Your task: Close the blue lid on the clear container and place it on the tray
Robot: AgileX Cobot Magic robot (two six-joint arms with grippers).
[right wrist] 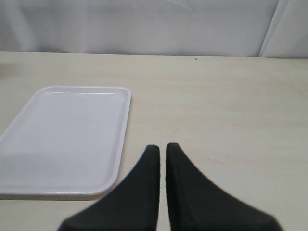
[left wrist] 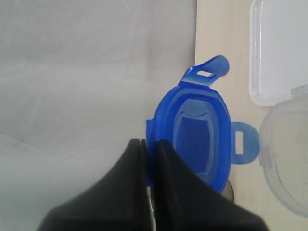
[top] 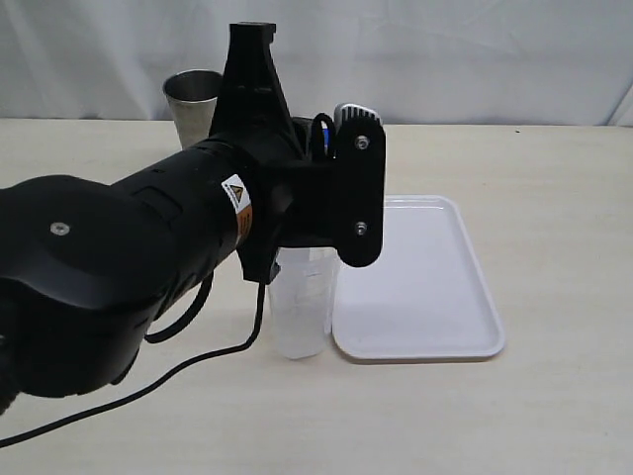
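Robot with two grippers. The left gripper (left wrist: 148,144) pinches the blue lid (left wrist: 192,139) by one rim, latches splayed and held aloft, probably to lower it onto the open mouth of the clear container (top: 302,317). That container stands just beside the tray (top: 425,297), not on it. The right gripper (right wrist: 162,149), clenched on nothing, hangs near the tray. One lid, one container, one tray, one steel cup (top: 193,99) well apart from the tray.
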